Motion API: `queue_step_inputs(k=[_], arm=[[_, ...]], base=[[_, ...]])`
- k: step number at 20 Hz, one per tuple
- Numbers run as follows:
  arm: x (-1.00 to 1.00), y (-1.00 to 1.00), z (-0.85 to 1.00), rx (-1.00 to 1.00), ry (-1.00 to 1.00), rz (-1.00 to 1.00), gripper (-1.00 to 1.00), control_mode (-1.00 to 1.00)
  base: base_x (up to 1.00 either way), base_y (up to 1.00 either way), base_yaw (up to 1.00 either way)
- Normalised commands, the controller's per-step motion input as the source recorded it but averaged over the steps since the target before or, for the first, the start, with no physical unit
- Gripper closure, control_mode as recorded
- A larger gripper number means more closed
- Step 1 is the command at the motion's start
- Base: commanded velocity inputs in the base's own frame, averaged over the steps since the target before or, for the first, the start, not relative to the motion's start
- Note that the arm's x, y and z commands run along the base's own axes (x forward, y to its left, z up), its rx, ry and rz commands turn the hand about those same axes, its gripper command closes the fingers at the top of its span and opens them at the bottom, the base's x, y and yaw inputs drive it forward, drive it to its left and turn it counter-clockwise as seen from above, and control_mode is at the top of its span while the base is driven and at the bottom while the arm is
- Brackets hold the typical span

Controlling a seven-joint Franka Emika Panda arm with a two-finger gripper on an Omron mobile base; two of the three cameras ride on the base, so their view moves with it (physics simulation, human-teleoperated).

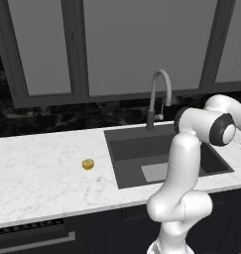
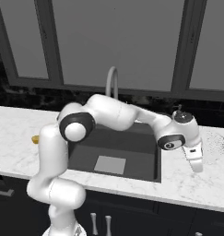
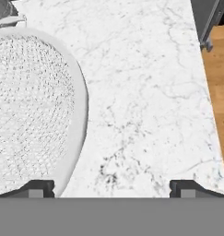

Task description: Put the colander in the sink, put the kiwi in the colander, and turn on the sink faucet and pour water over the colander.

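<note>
**My arm reaches right, gripper spread wide**

My arm [image 2: 118,115] rises from the base, bends at the elbow and stretches out to my right. My gripper [image 2: 195,161] points down, its fingers [image 3: 37,189] spread fully apart, holding nothing.

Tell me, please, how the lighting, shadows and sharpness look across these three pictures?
Left base view: flat, even light, only a faint shadow under the kiwi; sink dark but readable. Right base view: similarly soft, no glare on the counter. Hand view: sharp marble veins, colander mesh crisp, nothing blurred, open gripper.
</note>
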Motion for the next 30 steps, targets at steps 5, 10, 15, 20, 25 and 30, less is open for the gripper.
queue_step_inputs(k=[5, 10, 15, 20, 25, 30], arm=[[0.4, -0.35, 0.03, 0.1, -0.09, 0.0, -1.0, -1.0], [0.4, -0.19, -0.02, 0.06, -0.03, 0.0, -1.0, -1.0], [0.42, 0.0, -0.13, 0.01, 0.0, 0.0, -1.0, -1.0], [0.23, 0.0, -0.13, 0.01, 0.0, 0.0, -1.0, -1.0], [-0.01, 0.0, -0.16, 0.0, -0.03, 0.0, -1.0, -1.0], [-0.18, 0.06, -0.04, 0.0, -0.12, 0.02, -1.0, -1.0]], base=[[0.0, 0.0, 0.0], [0.0, 0.0, 0.0], [0.0, 0.0, 0.0], [0.0, 0.0, 0.0], [0.0, 0.0, 0.0], [0.0, 0.0, 0.0]])
